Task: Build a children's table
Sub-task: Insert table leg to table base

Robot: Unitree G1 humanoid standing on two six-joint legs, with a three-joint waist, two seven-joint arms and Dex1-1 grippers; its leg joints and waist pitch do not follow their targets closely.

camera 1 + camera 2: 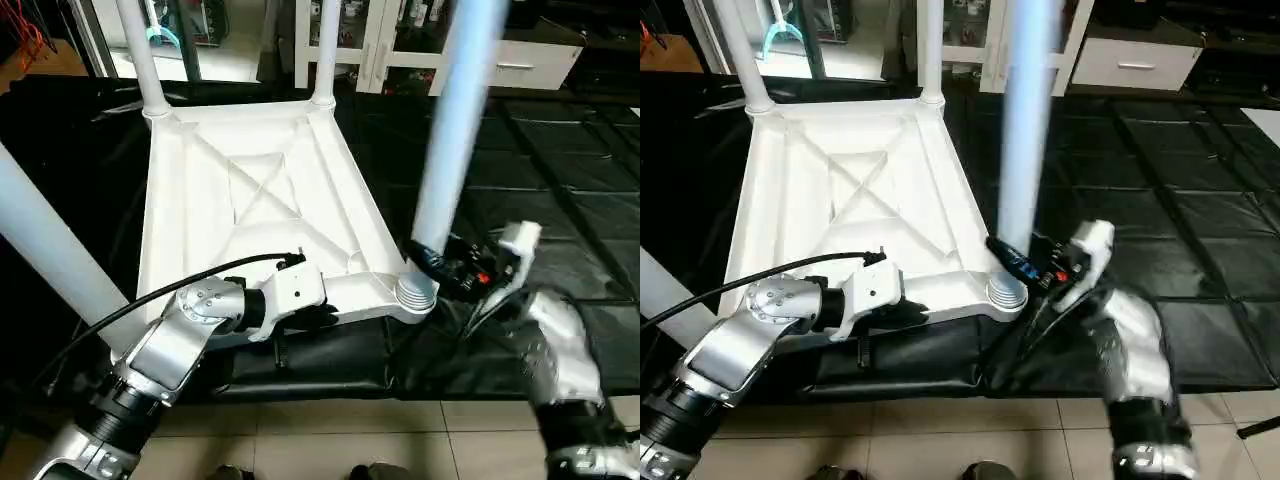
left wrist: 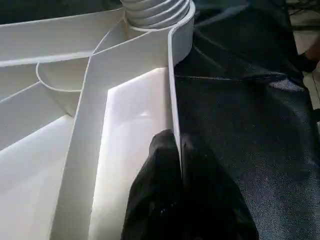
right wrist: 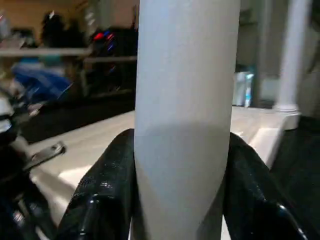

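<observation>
Nearest the robot, the left gripper (image 1: 322,312) is pinched shut on the near rim of the table top (image 1: 250,190), its black fingers (image 2: 170,200) one on each side of the thin edge wall. That hold is the anchor for the step and should stay firm, so the top cannot slide on the black mat (image 1: 560,170) while the leg goes in.

Just to the right, the right gripper (image 1: 437,262) clasps the fourth leg (image 1: 455,120) near its lower end — the wrist view shows both black fingers (image 3: 105,190) pressed against the tube's sides. The leg's ribbed foot is already in the near-right corner socket (image 1: 416,293), and the tube leans slightly.

To do this well, I would bring the leg upright first, then press straight down along the tube's own line; pushing while it is tilted would likely jam it in the socket or lever the top out of the left grip.

Farther off, the top lies upside down, diagonal ribs showing, with two legs (image 1: 141,50) (image 1: 326,45) standing in the far sockets — and another leg (image 1: 55,250) rises at the near left.
</observation>
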